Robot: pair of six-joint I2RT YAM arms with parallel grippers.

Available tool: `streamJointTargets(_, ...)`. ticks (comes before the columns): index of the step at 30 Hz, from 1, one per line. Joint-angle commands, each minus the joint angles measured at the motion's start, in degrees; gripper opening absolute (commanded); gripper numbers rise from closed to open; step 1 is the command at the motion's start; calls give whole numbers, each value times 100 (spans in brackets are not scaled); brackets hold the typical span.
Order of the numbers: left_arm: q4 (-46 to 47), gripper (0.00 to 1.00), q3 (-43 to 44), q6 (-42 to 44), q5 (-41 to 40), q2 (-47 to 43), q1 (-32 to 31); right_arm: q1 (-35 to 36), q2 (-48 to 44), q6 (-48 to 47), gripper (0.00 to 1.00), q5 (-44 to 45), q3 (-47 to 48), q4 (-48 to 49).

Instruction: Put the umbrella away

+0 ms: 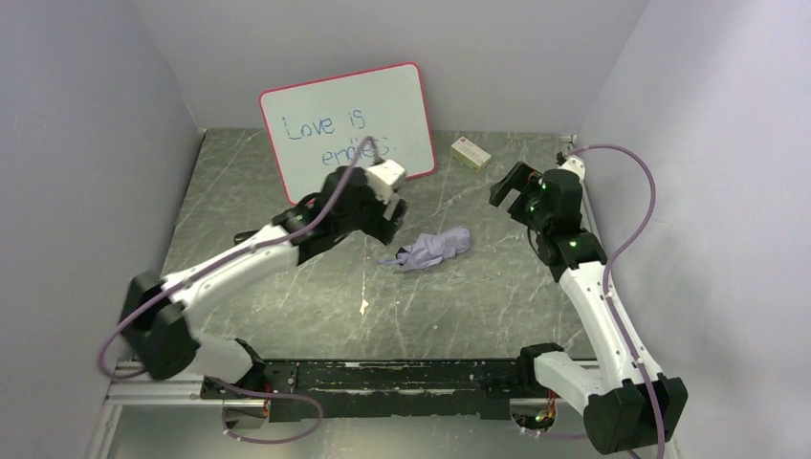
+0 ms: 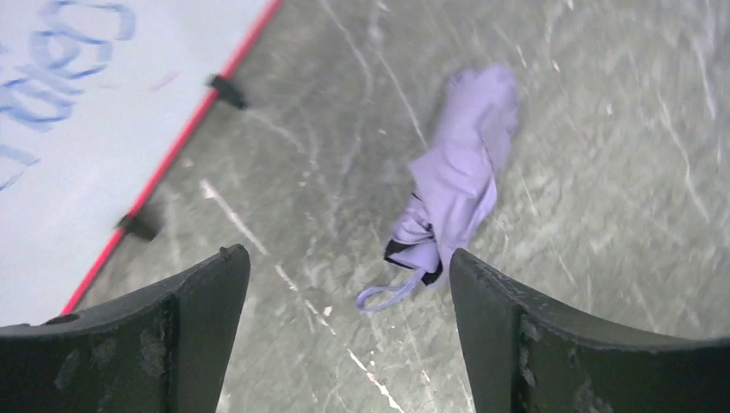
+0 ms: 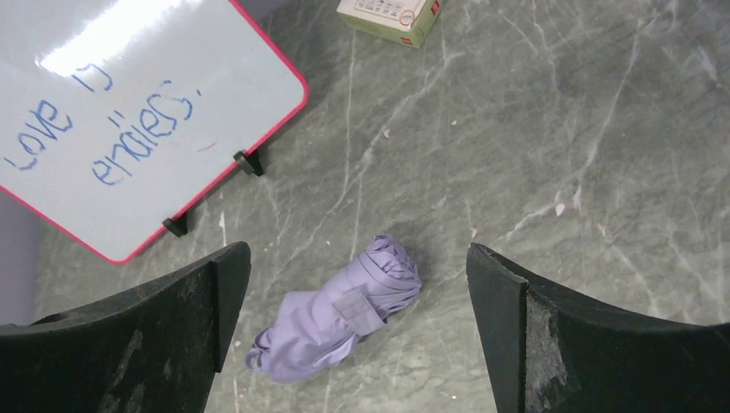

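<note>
The umbrella [image 1: 435, 249] lies folded into a pale lavender bundle on the marble table, its closure strap [image 3: 355, 311] wrapped round the middle. A thin lavender loop [image 2: 385, 295] trails from its black-edged end. Left of it, above the table, my left gripper [image 1: 387, 212] hangs open; in its wrist view the umbrella [image 2: 456, 185] lies ahead near the right finger, untouched. My right gripper [image 1: 509, 184] hovers open to the bundle's right. From that wrist view the umbrella [image 3: 336, 311] rests on the table between the spread fingers, well below them.
A red-framed whiteboard [image 1: 346, 129] with blue writing leans at the back wall on small black feet [image 3: 248, 163]. A small cream box [image 1: 471, 153] lies at the back, right of the board. Grey walls close in both sides.
</note>
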Motion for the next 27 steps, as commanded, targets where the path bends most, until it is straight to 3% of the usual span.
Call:
streamJointTargets(1, 1118, 90, -1007, -981, -1299, -1263, 76, -18, 71, -678, 100, -103, 276, -416)
streamJointTargets(4, 1085, 96, -1503, -1364, -1947, -2174, 86, -14, -171, -1027, 100, -59, 264, -354)
streamJointTargets(11, -131, 97, -1735, -1742, -3227, -3379, 78, -17, -615, -1549, 100, 3, 357, -364)
streamJointTargets(15, -360, 96, -2007, -1674, -3749, -4003, 77, -15, -695, -1641, 100, 143, 401, -482)
streamJointTargets(27, -595, 95, -2405, -1464, -4764, -4569, 80, -14, -1074, -1905, 100, 176, 180, -302)
